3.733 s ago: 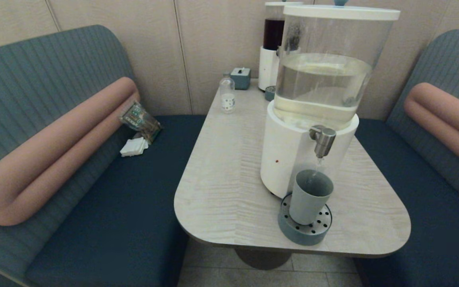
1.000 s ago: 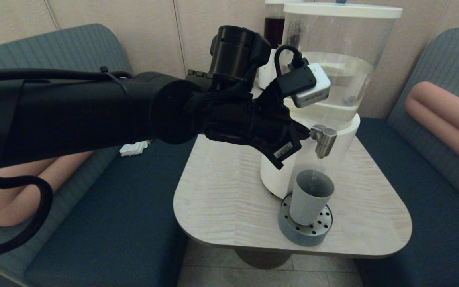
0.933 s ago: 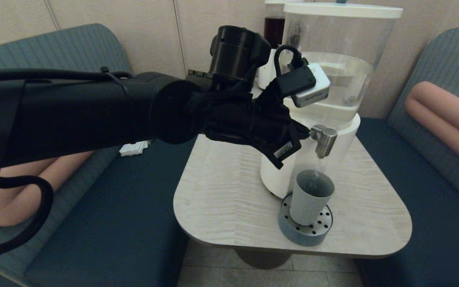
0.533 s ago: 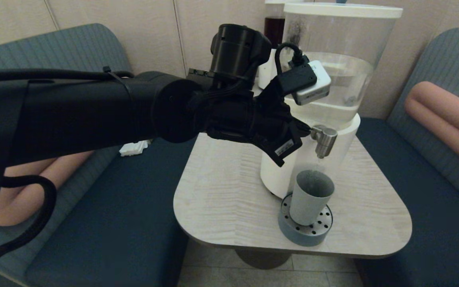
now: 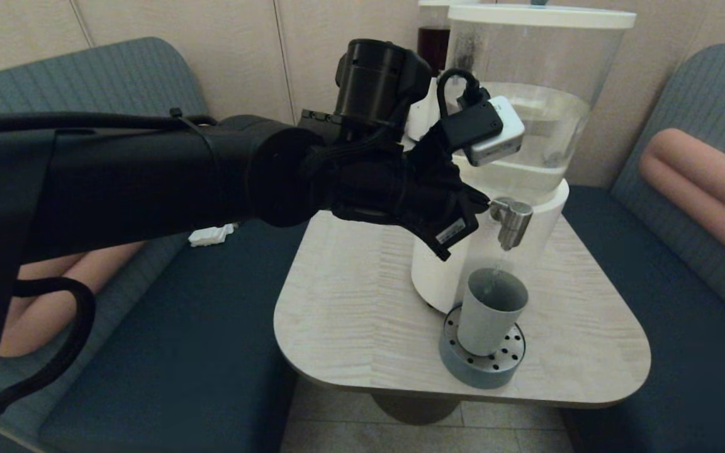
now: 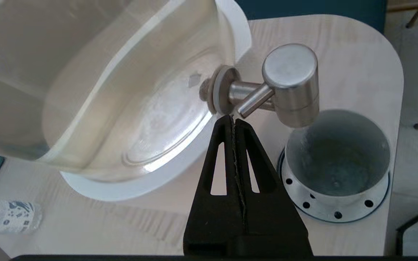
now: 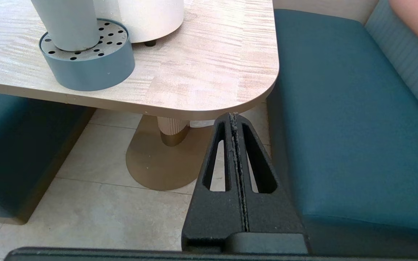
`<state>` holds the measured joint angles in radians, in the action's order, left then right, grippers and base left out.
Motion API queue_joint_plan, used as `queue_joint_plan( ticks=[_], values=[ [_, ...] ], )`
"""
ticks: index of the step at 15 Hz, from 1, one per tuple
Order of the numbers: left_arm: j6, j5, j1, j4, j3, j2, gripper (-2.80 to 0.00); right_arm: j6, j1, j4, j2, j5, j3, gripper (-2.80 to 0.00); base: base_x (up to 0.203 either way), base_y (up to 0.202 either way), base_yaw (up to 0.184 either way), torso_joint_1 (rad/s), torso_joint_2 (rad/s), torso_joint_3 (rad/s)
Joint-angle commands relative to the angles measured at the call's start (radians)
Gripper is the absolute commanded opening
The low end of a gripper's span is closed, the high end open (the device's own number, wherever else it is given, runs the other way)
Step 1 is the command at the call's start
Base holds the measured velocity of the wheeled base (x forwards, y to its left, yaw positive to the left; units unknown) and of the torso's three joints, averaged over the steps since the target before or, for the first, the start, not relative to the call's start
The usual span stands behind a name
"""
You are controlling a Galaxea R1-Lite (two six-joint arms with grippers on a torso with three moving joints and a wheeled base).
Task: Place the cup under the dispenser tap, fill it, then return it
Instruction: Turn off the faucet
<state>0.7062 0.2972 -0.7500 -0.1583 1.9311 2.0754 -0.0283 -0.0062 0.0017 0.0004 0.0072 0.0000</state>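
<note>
Pale wood-grain desk [image 5: 350, 302] with rounded corners, dark teal bench seats [image 5: 167, 352] either side, tiled floor [image 7: 96, 203] below. We see the matte grey-blue tapered cup [image 5: 491, 309] upright on the round perforated tray [image 5: 482, 365], near the desk's front edge, directly under the brushed-steel dispenser tap [image 5: 511, 221]. Left gripper [image 6: 233, 119]: jaws together, tips at the tap's lever. Right gripper [image 7: 233, 117]: jaws together, low beside the desk corner.

Left end effector [image 6: 233, 121] closed — touching tap [image 6: 285, 85] lever.

The left gripper [image 6: 233, 121] (jaws pressed together) crowds the dispenser tap [image 5: 511, 220] above the cup [image 5: 491, 309].
</note>
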Motion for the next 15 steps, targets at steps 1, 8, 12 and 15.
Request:
queue_joint_plan(
  ticks=[1,8,12,15],
  values=[
    [0.004,0.002,0.000,0.012,0.000,0.004,-2.80,-0.001,0.000,0.000,0.000,0.000,0.002,-2.80,0.000,0.000,0.000,0.000,0.00,0.000],
    [0.004,0.003,-0.008,0.059,0.000,0.020,-2.80,-0.001,0.000,0.000,0.000,0.000,0.002,-2.80,0.000,0.000,0.000,0.000,0.00,0.000],
    [0.002,0.000,-0.007,0.064,-0.001,0.024,-2.80,-0.001,0.000,0.000,0.000,0.000,0.002,-2.80,0.000,0.000,0.000,0.000,0.00,0.000],
    [0.001,-0.004,-0.006,0.068,-0.001,0.016,-2.80,-0.001,0.000,0.000,0.000,0.000,0.002,-2.80,0.000,0.000,0.000,0.000,0.00,0.000]
  ],
)
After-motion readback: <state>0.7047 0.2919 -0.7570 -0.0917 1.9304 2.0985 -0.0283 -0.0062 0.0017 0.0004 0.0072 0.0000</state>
